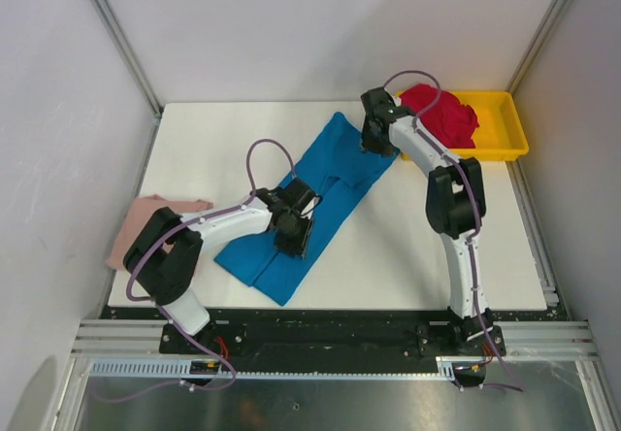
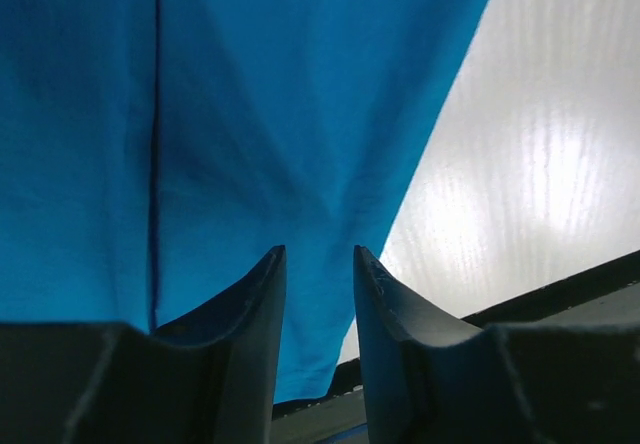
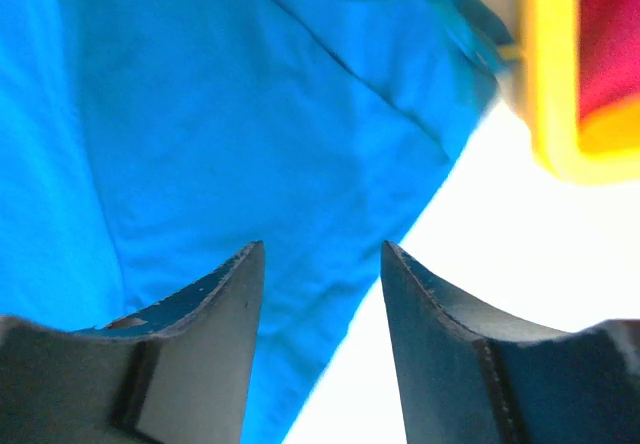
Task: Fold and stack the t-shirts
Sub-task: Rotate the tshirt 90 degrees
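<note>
So the blue shirt [image 1: 330,188] lies flat on the tabletop [image 1: 388,247] in a long diagonal strip. It looks folded lengthwise already, with a seam line running down it in the left wrist view. The pink shirt [image 1: 146,217] sits at the left edge of the tabletop, and the red shirt [image 1: 441,116] is bunched up in the yellow tray [image 1: 505,130] at the far right.

The left gripper [image 1: 294,242] hovers over the near half of the strip by its right edge. Its jaws are only slightly apart with nothing between them. The right gripper [image 1: 374,145] is at the far end near the tray, jaws spread wider and also empty.

My guess is the next step is a cross fold, bringing one end over the other. To do that well:

- Get each gripper right on an edge or corner so it bites all the layers, not just the top one.
- Lift just enough to clear the cloth and carry the end over square to the strip.
- Lay it down so the edges line up.
- Watch that the far end doesn't snag the tray rim.
</note>
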### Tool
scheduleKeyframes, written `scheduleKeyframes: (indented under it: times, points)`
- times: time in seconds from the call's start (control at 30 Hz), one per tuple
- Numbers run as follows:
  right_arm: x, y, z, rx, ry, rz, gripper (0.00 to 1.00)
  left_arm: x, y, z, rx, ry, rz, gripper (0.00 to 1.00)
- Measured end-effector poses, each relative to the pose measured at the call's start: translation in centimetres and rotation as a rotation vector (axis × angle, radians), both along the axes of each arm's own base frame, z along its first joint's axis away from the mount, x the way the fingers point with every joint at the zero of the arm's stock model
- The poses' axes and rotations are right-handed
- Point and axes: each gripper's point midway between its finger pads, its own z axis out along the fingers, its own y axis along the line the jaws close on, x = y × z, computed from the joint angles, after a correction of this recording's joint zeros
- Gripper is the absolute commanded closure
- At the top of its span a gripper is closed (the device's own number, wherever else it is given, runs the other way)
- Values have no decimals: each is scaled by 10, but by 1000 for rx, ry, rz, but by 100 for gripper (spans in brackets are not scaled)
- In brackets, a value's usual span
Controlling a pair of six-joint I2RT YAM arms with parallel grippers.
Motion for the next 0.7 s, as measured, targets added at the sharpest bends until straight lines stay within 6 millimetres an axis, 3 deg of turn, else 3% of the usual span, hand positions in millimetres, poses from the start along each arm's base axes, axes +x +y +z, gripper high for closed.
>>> scheduleKeyframes:
  times: [0.1,0.3,0.4,0.7]
  points:
    - [-23,-15,-3,-7,32,-52,55,-6,6,-6,18,15,0,64]
    - [-45,-36,-45,-34,133,-107,61,-16,13,-13,39,30,-7,67]
    - [-38,-38,-59,-37,143,-114,62,-21,15,-16,52,35,-16,68]
    - [8,-23,-58,-38,61,-70,64,-33,13,-21,65,50,-45,69]
